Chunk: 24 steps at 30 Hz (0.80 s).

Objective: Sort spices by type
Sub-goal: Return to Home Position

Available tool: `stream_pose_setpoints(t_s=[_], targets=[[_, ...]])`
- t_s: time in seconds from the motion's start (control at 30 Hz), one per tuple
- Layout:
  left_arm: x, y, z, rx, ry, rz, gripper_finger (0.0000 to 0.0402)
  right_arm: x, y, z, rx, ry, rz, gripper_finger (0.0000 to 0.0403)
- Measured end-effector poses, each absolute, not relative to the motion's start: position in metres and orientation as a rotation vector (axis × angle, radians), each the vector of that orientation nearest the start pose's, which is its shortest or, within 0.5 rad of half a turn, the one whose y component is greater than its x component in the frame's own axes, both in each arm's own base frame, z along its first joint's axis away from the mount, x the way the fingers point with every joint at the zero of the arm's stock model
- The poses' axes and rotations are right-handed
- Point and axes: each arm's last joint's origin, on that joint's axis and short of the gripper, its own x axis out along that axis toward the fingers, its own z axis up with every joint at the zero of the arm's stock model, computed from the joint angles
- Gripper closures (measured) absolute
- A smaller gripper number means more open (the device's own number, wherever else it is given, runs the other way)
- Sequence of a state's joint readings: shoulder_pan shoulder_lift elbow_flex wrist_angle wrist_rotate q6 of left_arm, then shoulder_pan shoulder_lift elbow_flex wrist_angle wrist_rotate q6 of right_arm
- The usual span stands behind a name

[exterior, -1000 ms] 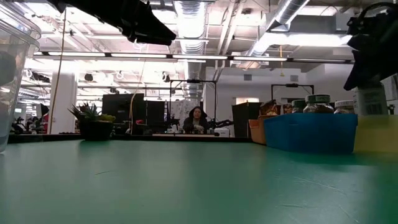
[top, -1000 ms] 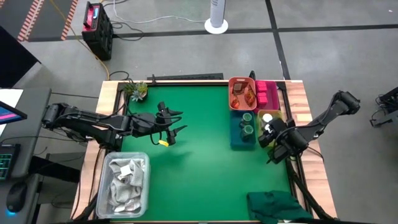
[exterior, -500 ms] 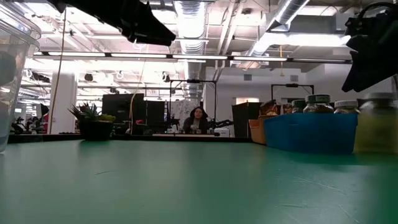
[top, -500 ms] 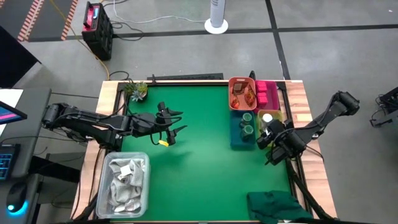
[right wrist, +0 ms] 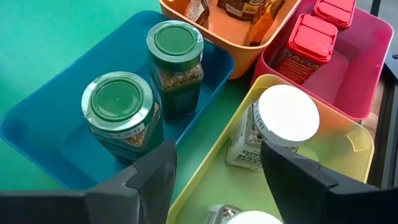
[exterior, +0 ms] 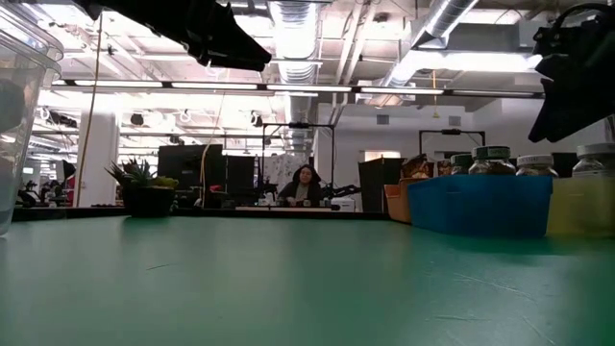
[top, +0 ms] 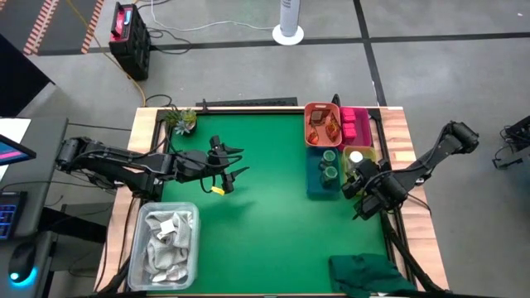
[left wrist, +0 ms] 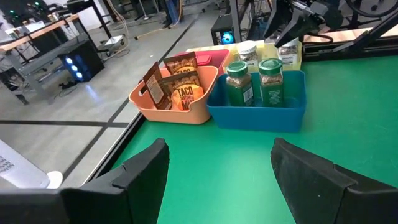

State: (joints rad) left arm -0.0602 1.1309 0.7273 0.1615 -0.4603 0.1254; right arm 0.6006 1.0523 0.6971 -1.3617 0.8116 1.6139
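Right gripper (right wrist: 216, 171) spread, empty, above yellow bin (right wrist: 348, 149). Left gripper (top: 242, 161) spread, over mat's left part. Green mat (top: 265, 215); workshop behind, person (exterior: 304, 183) seated far off. White-capped jars (right wrist: 288, 115) in yellow bin, upright, long axis vertical, caps up.

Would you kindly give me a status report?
Left hand open, empty, above mat. Right hand open, empty, over yellow bin. All binned: packets in orange bin, green-lidded jars in blue bin, white-capped jars in yellow, red tins in pink bin. No obstruction seen.
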Motion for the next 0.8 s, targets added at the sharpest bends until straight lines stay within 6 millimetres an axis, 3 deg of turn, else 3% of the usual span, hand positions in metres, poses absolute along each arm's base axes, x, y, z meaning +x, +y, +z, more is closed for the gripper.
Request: stream_pose_setpoints(t_s=[0.37,0.6,0.8], targets=[[0.241,-0.003,0.284,0.195,0.261,0.376,0.0134,0.119,0.056,0.222,0.306,0.736,-0.916,0.0142],[0.223,-0.002,0.293,0.174,0.268,0.370,0.0134,0.118,0.052,0.268,0.251,0.561,-0.759,0.0142],[0.223,-0.004,0.288,0.216,0.261,0.288,0.0134,0.120,0.045,0.305,0.157,0.344,-0.602,0.0142]])
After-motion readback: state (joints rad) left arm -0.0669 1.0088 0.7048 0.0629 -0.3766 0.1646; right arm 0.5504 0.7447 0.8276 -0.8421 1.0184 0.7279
